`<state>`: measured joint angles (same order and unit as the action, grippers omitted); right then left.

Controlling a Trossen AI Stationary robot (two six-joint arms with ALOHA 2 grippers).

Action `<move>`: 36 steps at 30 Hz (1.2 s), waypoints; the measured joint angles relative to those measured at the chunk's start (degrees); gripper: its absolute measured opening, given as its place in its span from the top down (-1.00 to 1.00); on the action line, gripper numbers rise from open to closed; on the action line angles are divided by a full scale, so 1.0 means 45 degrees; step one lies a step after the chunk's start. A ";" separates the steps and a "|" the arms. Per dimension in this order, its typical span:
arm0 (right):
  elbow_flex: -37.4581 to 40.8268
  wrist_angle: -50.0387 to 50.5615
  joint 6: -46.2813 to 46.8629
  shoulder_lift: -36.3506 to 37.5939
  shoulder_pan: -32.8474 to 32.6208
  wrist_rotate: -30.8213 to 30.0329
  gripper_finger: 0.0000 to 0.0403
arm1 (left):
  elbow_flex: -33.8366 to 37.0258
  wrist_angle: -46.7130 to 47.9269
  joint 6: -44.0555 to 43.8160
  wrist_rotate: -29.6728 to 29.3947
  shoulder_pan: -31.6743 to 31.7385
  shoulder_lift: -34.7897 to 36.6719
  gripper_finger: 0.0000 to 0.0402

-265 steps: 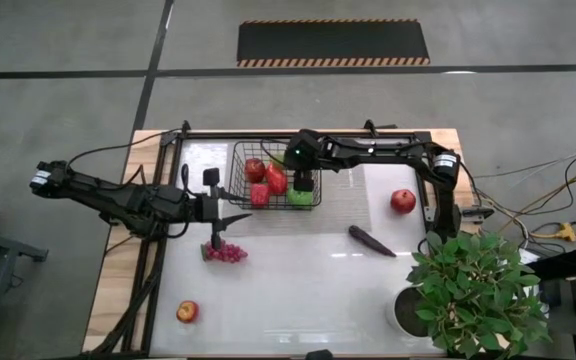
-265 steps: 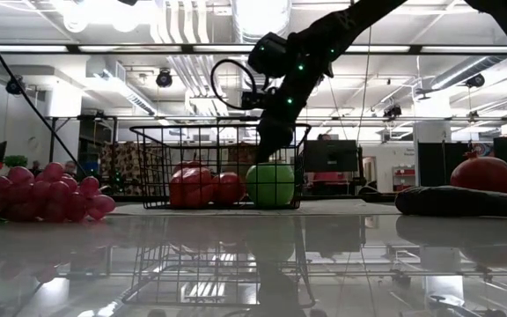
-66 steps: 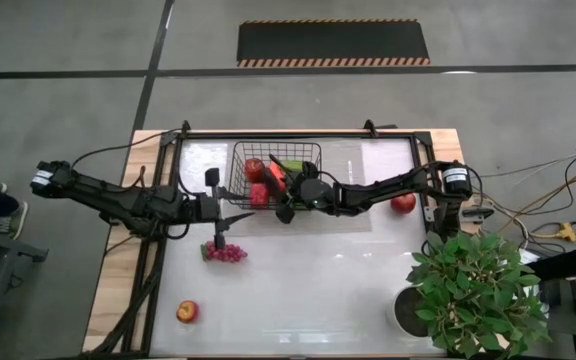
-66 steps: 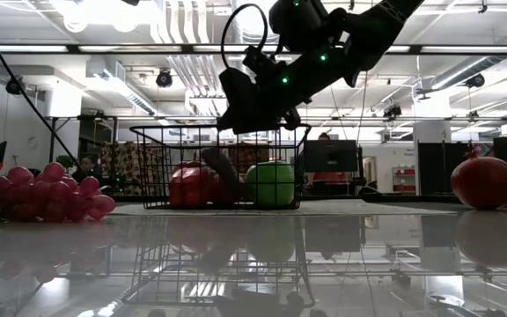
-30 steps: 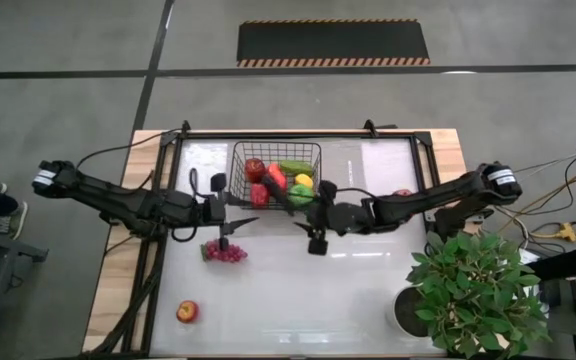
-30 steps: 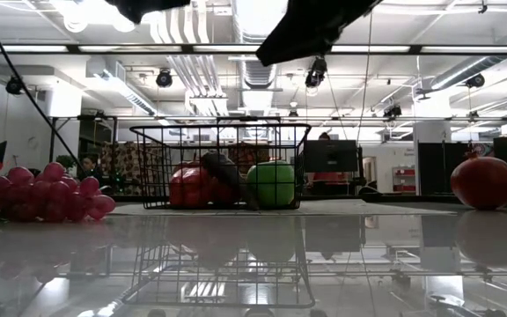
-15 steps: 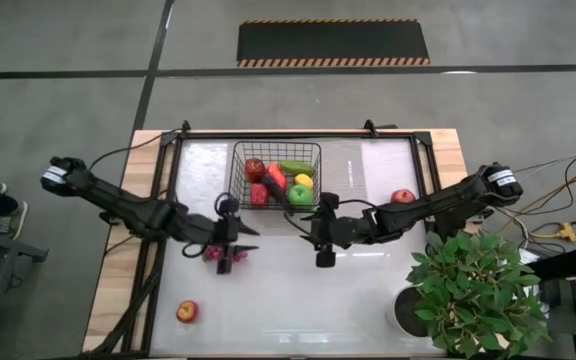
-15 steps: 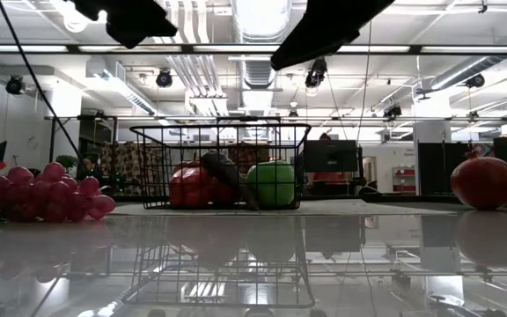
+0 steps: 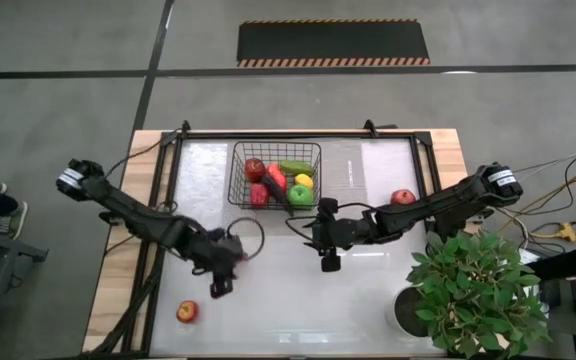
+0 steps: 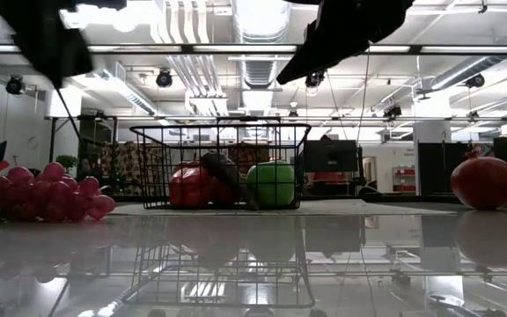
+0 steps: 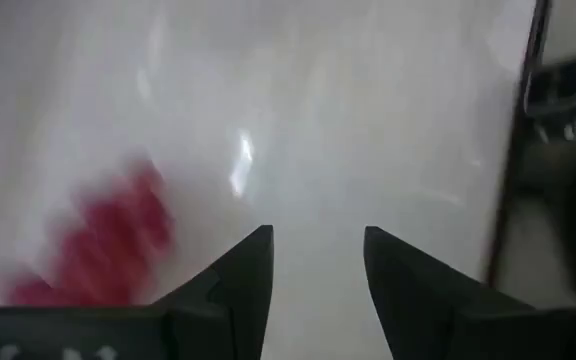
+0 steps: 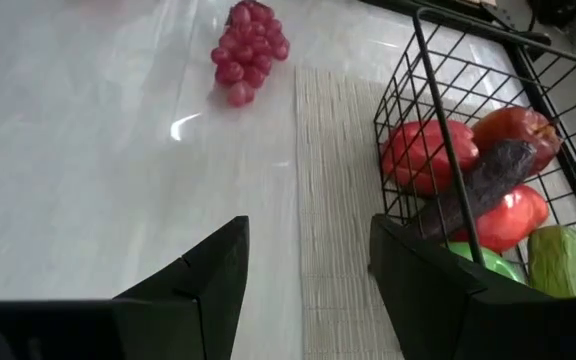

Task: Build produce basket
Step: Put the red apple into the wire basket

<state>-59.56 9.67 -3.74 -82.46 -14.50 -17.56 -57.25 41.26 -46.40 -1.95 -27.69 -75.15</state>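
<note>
From above, the basket (image 9: 275, 175) already holds most produce; the grapes are hidden under the left gripper (image 9: 222, 272), in front of the basket. Two apples (image 9: 187, 312) wait outside.

Wrist views: the left fingers (image 11: 243, 285) are spread beside the grapes (image 11: 98, 245); the right gripper (image 12: 308, 270) is spread, empty.

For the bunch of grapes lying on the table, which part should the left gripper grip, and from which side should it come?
Probably from above, closing across the middle of the grapes: the bunch lies flat and lumpy on the table, with no stem showing. The left gripper is open near it.
</note>
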 joint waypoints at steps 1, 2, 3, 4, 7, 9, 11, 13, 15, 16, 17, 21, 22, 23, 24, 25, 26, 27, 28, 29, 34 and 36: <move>0.0034 -0.0040 -0.0055 0.0000 0.0000 0.0000 0.04 | -0.0208 0.0341 -0.0663 0.0519 -0.0166 -0.0280 0.30; 0.0067 -0.0044 -0.0103 0.0000 -0.0005 0.0000 0.04 | -0.0425 0.0662 -0.1317 0.1098 -0.0352 -0.0587 0.30; 0.0109 -0.0044 -0.0177 0.0000 -0.0005 0.0000 0.04 | -0.0658 0.0987 -0.1894 0.1651 -0.0534 -0.0910 0.30; 0.0153 -0.0074 -0.0229 0.0000 -0.0005 0.0005 0.04 | -0.0917 0.1345 -0.2437 0.2170 -0.0742 -0.1233 0.30; 0.0291 -0.0306 -0.0400 0.0000 0.0000 0.0005 0.04 | -0.1754 0.2555 -0.3699 0.3638 -0.1452 -0.2132 0.31; 0.0388 -0.0322 -0.0473 0.0000 -0.0005 0.0005 0.04 | -0.2396 0.3370 -0.4103 0.3994 -0.2093 -0.2577 0.31; 0.0441 -0.0321 -0.0484 0.0000 -0.0004 0.0019 0.04 | -0.2998 0.3909 -0.4119 0.3926 -0.2788 -0.2849 0.31; 0.0464 -0.0321 -0.0507 0.0000 0.0000 0.0019 0.04 | -0.3471 0.4220 -0.3884 0.3422 -0.3511 -0.3014 0.31; 0.0464 -0.0331 -0.0507 0.0000 0.0000 0.0033 0.04 | -0.3679 0.4250 -0.3831 0.2950 -0.4200 -0.3106 0.31; 0.0464 -0.0337 -0.0507 0.0000 0.0000 0.0039 0.04 | -0.3697 0.4266 -0.3835 0.2713 -0.4517 -0.3120 0.31; 0.0464 -0.0371 -0.0507 0.0000 -0.0002 0.0041 0.04 | -0.3666 0.4293 -0.3872 0.2537 -0.4840 -0.3116 0.31; 0.0464 -0.0429 -0.0416 0.0000 0.0000 0.0390 0.04 | -0.3260 0.4305 -0.5337 0.2204 -0.5993 -0.3106 0.30; 0.0464 -0.0454 -0.0420 0.0000 0.0000 0.0471 0.04 | -0.3123 0.4322 -0.5641 0.2222 -0.6151 -0.3106 0.28; 0.0464 -0.0514 -0.0420 0.0000 0.0000 0.0586 0.04 | -0.3007 0.4314 -0.5907 0.2290 -0.6242 -0.3106 0.25; 0.0464 -0.0602 -0.0420 0.0000 0.0000 0.0665 0.04 | -0.2928 0.4312 -0.5991 0.2325 -0.6275 -0.3106 0.21; 0.0464 -0.0647 -0.0423 0.0000 0.0000 0.0674 0.04 | -0.2886 0.4312 -0.5927 0.2320 -0.6279 -0.3106 0.16; 0.0464 -0.0658 -0.0450 0.0000 0.0000 0.0670 0.04 | -0.2872 0.4303 -0.5842 0.2316 -0.6262 -0.3106 0.10; 0.0464 -0.0656 -0.0476 0.0000 0.0000 0.0670 0.04 | -0.2862 0.4301 -0.5610 0.2276 -0.6260 -0.3106 0.03; 0.0464 -0.0656 -0.0473 0.0000 0.0000 0.0670 0.04 | -0.2851 0.4314 -0.5300 0.2190 -0.6265 -0.3106 -0.04; 0.0464 -0.0655 -0.0461 0.0000 0.0000 0.0670 0.04 | -0.2845 0.4382 -0.4989 0.2039 -0.6279 -0.3106 -0.13; 0.0464 -0.0590 -0.0194 0.0000 0.0000 0.0696 0.04 | -0.2576 0.4778 -0.3694 0.1140 -0.6378 -0.3091 -0.53; 0.0464 -0.0593 -0.0169 0.0000 0.0000 0.0714 0.04 | -0.2351 0.4686 -0.3112 0.1093 -0.6430 -0.3091 -0.66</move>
<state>-57.47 7.01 -4.50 -82.46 -14.50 -14.35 -67.83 62.34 -60.40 2.97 -56.62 -89.06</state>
